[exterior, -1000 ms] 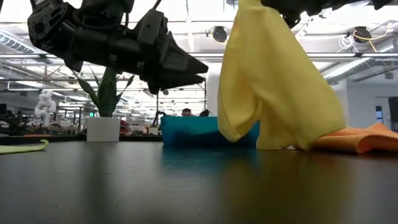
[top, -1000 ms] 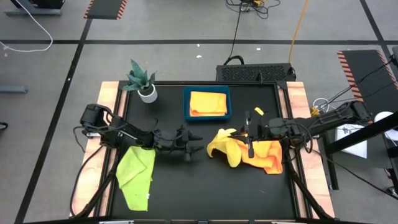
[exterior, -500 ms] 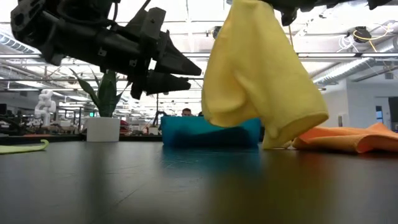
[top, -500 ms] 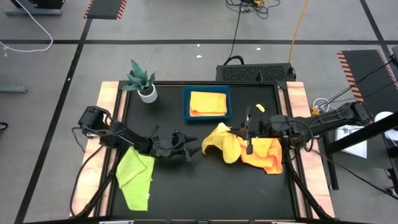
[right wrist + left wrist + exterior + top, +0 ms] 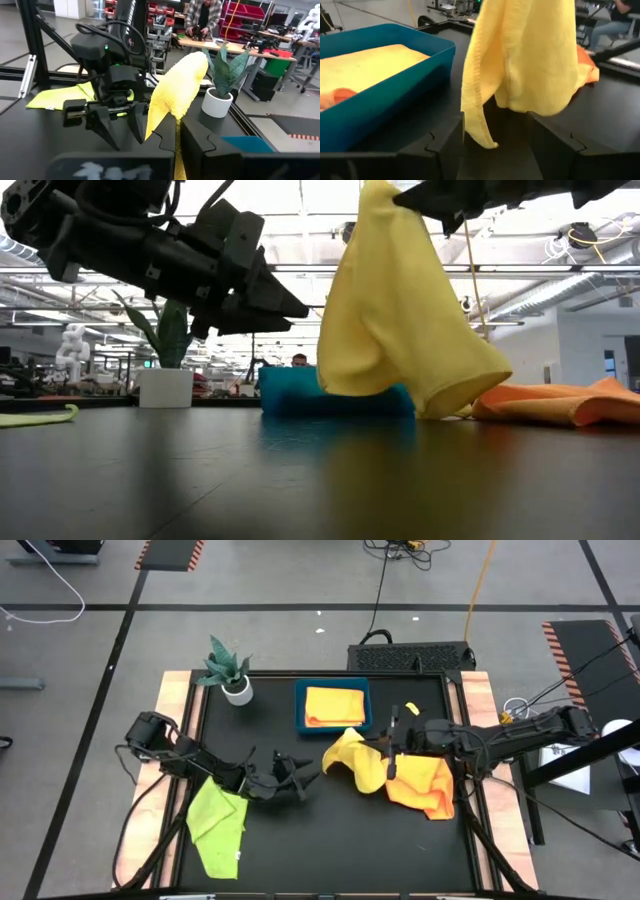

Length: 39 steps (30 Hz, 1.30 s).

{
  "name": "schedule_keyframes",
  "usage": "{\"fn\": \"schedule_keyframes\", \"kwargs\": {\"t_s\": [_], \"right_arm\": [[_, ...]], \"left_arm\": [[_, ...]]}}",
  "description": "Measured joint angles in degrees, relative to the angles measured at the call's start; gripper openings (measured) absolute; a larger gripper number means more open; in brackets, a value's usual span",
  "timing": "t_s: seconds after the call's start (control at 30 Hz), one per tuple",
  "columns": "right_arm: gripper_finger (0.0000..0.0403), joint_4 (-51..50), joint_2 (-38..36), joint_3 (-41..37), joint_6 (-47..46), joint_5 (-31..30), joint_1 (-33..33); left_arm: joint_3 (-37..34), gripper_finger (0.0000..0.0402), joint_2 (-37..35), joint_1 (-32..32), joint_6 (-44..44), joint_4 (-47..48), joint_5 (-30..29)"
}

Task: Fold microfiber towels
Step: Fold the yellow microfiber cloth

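So the right hand (image 5: 392,740) is pinched tight on a corner of the yellow towel (image 5: 352,759) and has it hoisted up over the middle of the table (image 5: 330,840), so most of it hangs in the air and only the low end drags down by the orange towel (image 5: 420,785), which lies crumpled on the right side. The left hand (image 5: 312,776) floats above the table just beside the hanging yellow one, fingers (image 5: 445,145) spread apart with nothing in them, the towel's edge dangling right in front of the gap. The lime green towel (image 5: 217,825) lies flat at the left front. A blue tray (image 5: 298,708) at the back holds a folded yellow towel (image 5: 335,705), and a little potted plant (image 5: 230,670) stands to its left.
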State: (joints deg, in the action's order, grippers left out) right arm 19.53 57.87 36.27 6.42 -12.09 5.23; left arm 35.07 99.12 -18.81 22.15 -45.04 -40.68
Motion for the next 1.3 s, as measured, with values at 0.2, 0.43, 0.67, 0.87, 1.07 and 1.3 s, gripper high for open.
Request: {"fn": "schedule_keyframes", "kwargs": {"t_s": [0.2,0.43,0.67,0.87,1.07,1.3], "right_arm": [[0.0001,0.06,0.03,0.0,0.5,0.12,-0.01],[0.0002,0.35,0.01,-0.07,0.52,0.19,-0.01],[0.0002,-2.58,-0.01,-0.11,0.52,0.34,0.1],[0.0002,-2.98,-0.01,-0.11,0.08,1.01,0.14],[0.0002,-0.79,-0.01,-0.11,-0.85,5.06,0.3],[0.0002,-2.33,-0.38,-0.13,-1.26,8.98,3.06]], "left_arm": [[2.25,0.0225,4.91,1.84,2.34,-0.1,0.15],[8.81,0.0252,13.87,5.28,5.39,0.04,3.53],[11.11,0.0258,14.88,7.12,7.0,5.05,4.4],[11.1,0.0175,14.46,7.17,3.27,4.99,4.17],[11.08,0.004,14.46,7.28,2.66,6.53,7.29],[10.99,0.0004,6.31,5.46,-1.22,20.77,6.47]]}}
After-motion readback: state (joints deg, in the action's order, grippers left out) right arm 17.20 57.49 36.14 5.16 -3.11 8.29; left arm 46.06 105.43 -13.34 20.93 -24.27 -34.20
